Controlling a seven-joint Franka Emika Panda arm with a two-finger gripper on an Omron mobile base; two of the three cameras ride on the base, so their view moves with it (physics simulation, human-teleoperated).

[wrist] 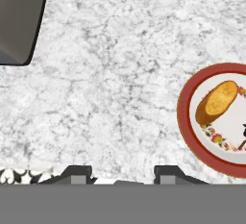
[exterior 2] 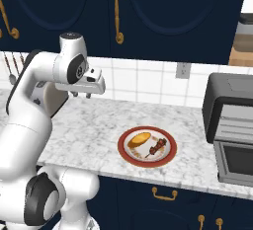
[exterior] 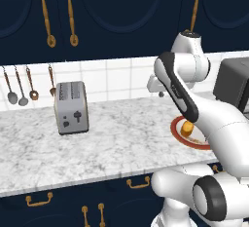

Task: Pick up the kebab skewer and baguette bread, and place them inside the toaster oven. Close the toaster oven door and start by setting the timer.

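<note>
Gripper (exterior 2: 83,95) hangs above bare table (exterior 2: 94,125), well left of the plate (exterior 2: 123,154); fingers (wrist: 77,174) spread apart, empty. On the plate: baguette bread (exterior 2: 139,138) beside kebab skewer (exterior 2: 157,148). Beyond the plate's right, the toaster oven (exterior 2: 232,125), its door folded down open, awaits loading.

The arm (exterior 2: 29,120) consists of rounded, glossy white link housings joined by dark grey to black joint bands. A long black inlay runs along the forearm link (exterior: 177,87). Round dark end caps close the shoulder joints above the white base (exterior: 189,192). The gripper (wrist: 116,174) carries two small dark grey, square-tipped fingers.
</note>
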